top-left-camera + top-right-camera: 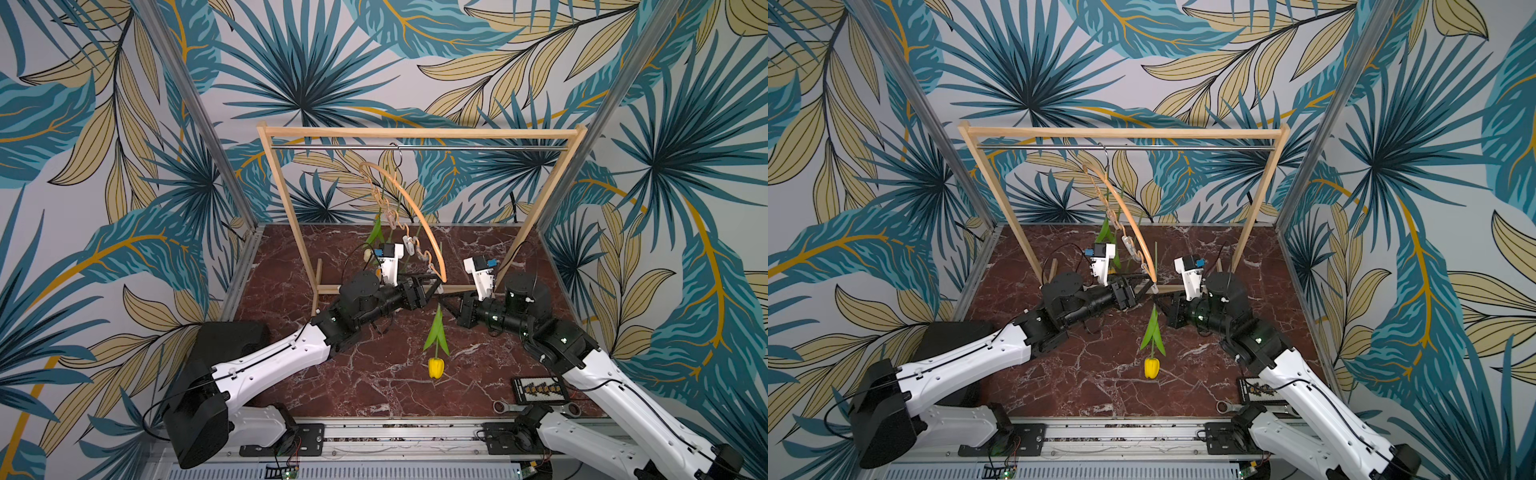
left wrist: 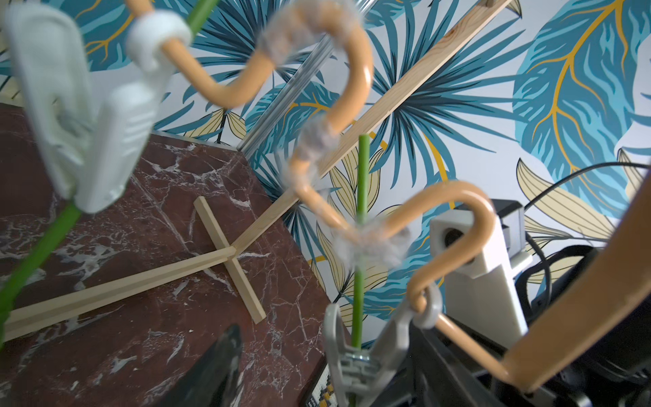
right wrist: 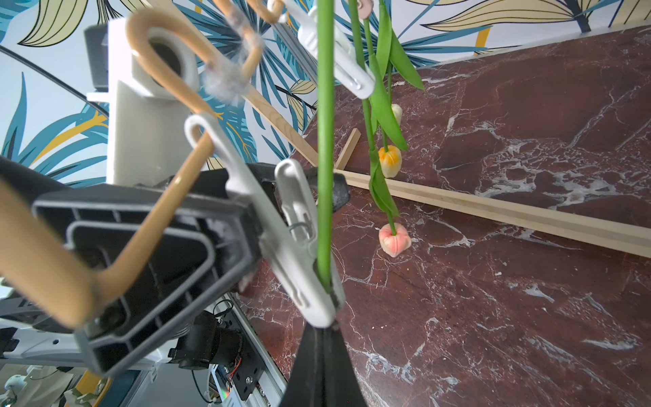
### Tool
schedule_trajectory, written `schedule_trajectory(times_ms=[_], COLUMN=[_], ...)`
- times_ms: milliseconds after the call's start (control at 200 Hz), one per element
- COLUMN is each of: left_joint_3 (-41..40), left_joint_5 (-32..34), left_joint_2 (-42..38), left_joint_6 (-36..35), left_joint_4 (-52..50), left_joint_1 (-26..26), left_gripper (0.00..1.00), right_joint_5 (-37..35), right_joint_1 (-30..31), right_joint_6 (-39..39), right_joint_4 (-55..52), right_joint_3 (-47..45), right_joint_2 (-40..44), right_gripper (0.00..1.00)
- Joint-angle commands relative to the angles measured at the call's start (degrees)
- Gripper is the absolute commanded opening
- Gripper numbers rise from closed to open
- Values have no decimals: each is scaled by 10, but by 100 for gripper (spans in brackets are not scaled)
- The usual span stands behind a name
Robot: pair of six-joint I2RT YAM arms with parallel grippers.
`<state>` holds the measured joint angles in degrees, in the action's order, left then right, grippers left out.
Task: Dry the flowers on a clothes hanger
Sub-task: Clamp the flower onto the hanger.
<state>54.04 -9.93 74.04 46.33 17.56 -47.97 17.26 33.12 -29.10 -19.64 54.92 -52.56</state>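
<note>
In both top views the clothes hanger (image 1: 440, 266), pale wood with a wavy lower bar, hangs slanted from the rack's metal rail (image 1: 457, 147). The yellow tulip (image 1: 436, 368) dangles head down under the hanger's lowest clip, between the left gripper (image 1: 434, 286) and the right gripper (image 1: 444, 297).

In the left wrist view, the left gripper's jaws stand wide apart on either side of that grey plastic clip (image 2: 355, 356), which pinches the thin green stem (image 2: 361, 211).

In the right wrist view, the right gripper is pressed closed on the stem just under the clip. The pink tulip (image 3: 394, 239), orange-yellow tulip (image 3: 389, 160) and cream tulip (image 3: 396, 112) hang farther along the hanger.
</note>
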Motion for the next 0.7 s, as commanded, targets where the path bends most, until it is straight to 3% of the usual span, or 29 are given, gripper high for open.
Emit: schedule_trajectory(times_ms=[0, 336, 591, 696], left_joint_3=[-27, -62, -52, -45], left_joint_5=[-1, 111, 280, 331], left_joint_2=[-33, -139, -191, -198], left_joint_6=[-20, -59, -80, -78], left_joint_4=[-66, -178, -291, -328], left_joint_1=[1, 1, 1, 2], left_gripper=[79, 89, 93, 93], right_joint_5=[-15, -35, -48, -58], right_joint_1=[3, 3, 3, 3], right_joint_6=[9, 8, 14, 13], right_joint_4=[-8, -24, -32, -37], right_joint_3=[-4, -2, 1, 5], right_joint_2=[8, 8, 3, -1], right_gripper=[0, 0, 8, 17])
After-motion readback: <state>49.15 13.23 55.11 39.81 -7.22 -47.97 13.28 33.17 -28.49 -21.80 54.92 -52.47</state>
